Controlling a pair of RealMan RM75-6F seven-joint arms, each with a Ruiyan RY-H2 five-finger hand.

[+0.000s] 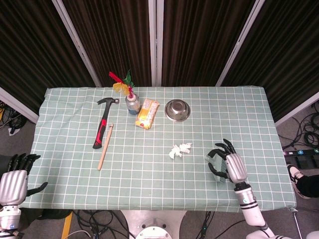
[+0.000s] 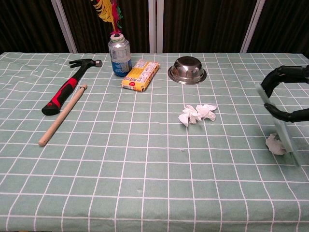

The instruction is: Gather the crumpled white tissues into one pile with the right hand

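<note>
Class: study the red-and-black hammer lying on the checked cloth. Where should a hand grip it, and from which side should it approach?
Probably grip the hammer around its red-and-black handle, midway, coming straight down from above. It lies flat with bare cloth on its far-left side; the wooden stick lies close along its other side.
</note>
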